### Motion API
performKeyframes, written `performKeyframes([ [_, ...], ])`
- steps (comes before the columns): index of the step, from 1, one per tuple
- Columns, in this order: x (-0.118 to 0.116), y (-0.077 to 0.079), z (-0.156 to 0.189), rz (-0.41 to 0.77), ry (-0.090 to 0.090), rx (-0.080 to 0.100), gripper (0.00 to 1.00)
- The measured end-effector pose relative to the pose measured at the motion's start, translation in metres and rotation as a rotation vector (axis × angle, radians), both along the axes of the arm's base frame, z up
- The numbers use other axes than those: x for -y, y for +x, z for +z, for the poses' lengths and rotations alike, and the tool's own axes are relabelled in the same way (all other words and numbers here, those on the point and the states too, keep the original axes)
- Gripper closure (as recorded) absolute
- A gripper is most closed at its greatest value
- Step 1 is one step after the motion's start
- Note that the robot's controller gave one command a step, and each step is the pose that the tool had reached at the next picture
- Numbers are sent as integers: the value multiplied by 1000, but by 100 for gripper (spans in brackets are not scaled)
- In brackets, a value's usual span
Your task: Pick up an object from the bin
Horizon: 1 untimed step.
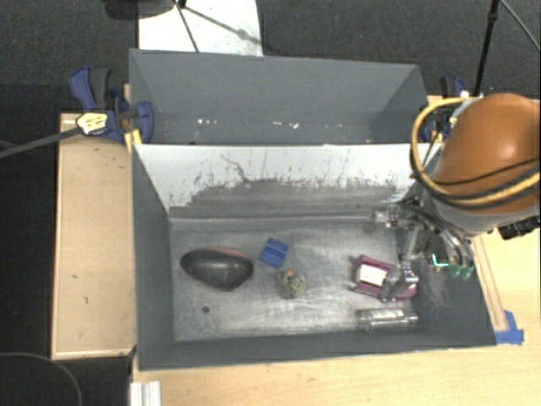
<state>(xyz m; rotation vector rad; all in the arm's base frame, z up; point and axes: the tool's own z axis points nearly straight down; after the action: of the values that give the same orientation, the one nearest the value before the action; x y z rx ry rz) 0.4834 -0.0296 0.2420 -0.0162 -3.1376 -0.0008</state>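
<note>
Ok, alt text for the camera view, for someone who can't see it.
The end effector is low in the right side of the grey bin, at a purple object. A clear tube lies nearby; a dark oval object, blue block and small brownish lump lie left.

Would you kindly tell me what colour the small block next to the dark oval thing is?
Blue; the block shows best in the camera view.

Small purple-and-white block (370,276), flat on the right of the bin (254,324) floor
</note>
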Motion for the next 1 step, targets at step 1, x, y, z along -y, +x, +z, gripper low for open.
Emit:
performKeyframes([
  [1, 93, 32, -171, 47, -3, 18, 0],
])
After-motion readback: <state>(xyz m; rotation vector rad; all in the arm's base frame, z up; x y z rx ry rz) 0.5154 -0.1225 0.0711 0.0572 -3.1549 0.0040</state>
